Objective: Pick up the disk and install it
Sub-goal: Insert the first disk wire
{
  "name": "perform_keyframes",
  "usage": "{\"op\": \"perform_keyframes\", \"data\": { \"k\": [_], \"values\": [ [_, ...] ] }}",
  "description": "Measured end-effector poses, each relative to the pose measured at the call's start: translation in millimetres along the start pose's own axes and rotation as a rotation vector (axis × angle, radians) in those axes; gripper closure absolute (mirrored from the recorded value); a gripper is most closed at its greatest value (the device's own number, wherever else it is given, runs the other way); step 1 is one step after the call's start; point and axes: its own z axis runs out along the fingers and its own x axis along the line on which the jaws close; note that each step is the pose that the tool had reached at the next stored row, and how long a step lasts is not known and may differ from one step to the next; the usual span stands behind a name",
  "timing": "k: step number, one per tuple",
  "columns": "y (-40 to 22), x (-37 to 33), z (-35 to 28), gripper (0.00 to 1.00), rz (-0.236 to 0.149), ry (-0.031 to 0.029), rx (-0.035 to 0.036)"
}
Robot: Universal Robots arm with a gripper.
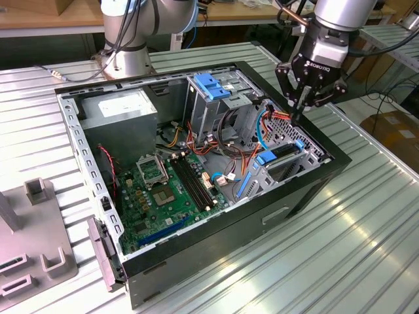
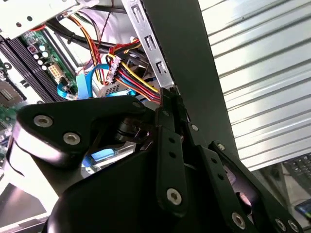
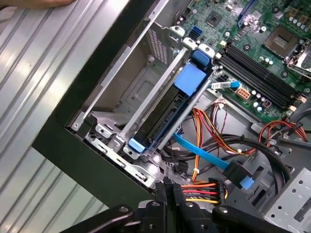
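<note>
- Over the exterior view's right end of the open computer case (image 1: pixel 216 245), the gripper (image 1: pixel 296 112) hangs fingertips-down just above the rim. Its two fingers are closed on the power cable.
- The disk (image 1: pixel 283 152) is not in the gripper's hold — it sits in the drive bay at that same end of the case, below and just beside the fingertips.
- In the first wrist view the disk (image 3: pixel 160 119) shows as a dark slab on edge between the bay's metal rails. A light-blue carrier tab (image 3: pixel 191 78) shows at one end, with a smaller one at the other.
- From how things lie, the step in hand looks like bringing the power cable to the disk in its bay. Whether it has latched fully I cannot tell.
- To do this well, the closed fingertips should keep hold of the power cable and line its connector up with the disk's socket. The push should run straight into the socket, so the connector does not cock and jam.
- The power cable bundle (image 3: pixel 197 190) of red, yellow and orange wires lies right at the gripper (image 3: pixel 167 187) in the first wrist view, and a blue data cable (image 3: pixel 204 156) crosses close by. The data cable should be kept out from under the fingers.
- The motherboard (image 1: pixel 163 190) lies well apart from the fingertips and looks to be at little risk.
</note>
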Motion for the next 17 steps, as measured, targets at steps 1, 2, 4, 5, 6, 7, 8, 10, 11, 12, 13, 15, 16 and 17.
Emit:
{"op": "perform_keyframes", "data": {
  "k": [1, 2, 4, 5, 6, 7, 8, 10, 11, 12, 13, 15, 16, 17],
  "values": [
    [0.0, 0.0, 0.1, 0.83, 0.01, -0.0001, -0.0009],
    [0.0, 0.0, 0.1, 0.83, 0.021, -0.0002, -0.0019],
    [0.0, 0.0, 0.3, 0.83, 0.04, -0.0004, -0.0036],
    [0.0, 0.0, 0.3, 0.83, 0.05, -0.0004, -0.0045],
    [0.0, 0.0, 0.4, 0.83, 0.074, -0.0006, -0.0067],
    [0.0, 0.0, 0.5, 0.83, 0.09, -0.0007, -0.0082],
    [0.0, -0.1, 0.6, 0.83, 0.108, -0.0009, -0.0098],
    [0.0, -0.1, 0.7, 0.83, 0.134, -0.0011, -0.0122],
    [0.0, -0.1, 0.7, 0.83, 0.145, -0.0011, -0.0132],
    [0.0, -0.1, 0.7, 0.83, 0.158, -0.0012, -0.0143],
    [0.0, -0.1, 0.7, 0.83, 0.168, -0.0013, -0.0153],
    [0.0, -0.1, 0.8, 0.83, 0.19, -0.0014, -0.0173],
    [0.0, -0.1, 0.8, 0.83, 0.203, -0.0015, -0.0186],
    [0.0, -0.1, 0.9, 0.83, 0.213, -0.0015, -0.0195]
  ]
}}
